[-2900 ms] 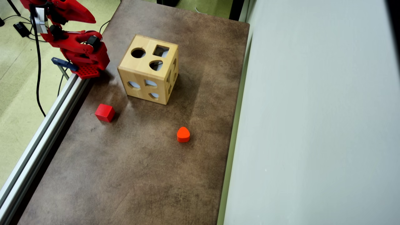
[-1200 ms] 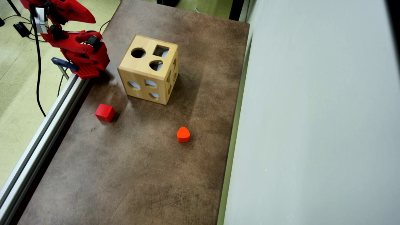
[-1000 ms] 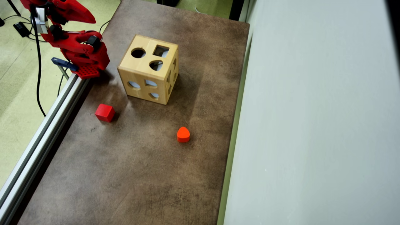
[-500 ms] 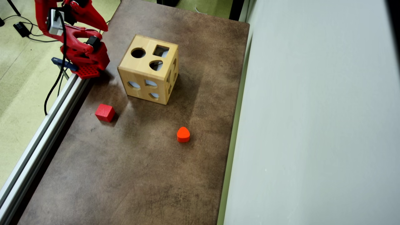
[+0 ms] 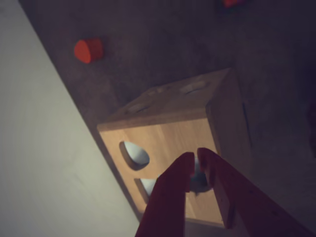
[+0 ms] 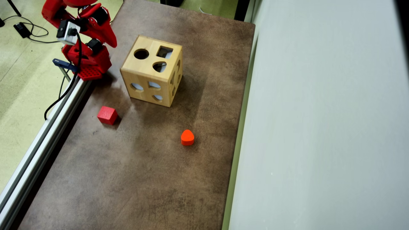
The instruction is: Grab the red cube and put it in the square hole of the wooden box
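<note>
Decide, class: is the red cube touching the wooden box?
Apart. The overhead view shows bare brown tabletop between the red cube and the wooden box.

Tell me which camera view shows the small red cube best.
The overhead view: the small glossy red cube lies whole and unobstructed on the brown table. The wrist view shows only a cut-off red sliver at its top edge.

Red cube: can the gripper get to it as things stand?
Probably yes. The cube sits alone on open table, clear of the box; nothing lies between it and the gripper, whose fingers are nearly together.
</note>
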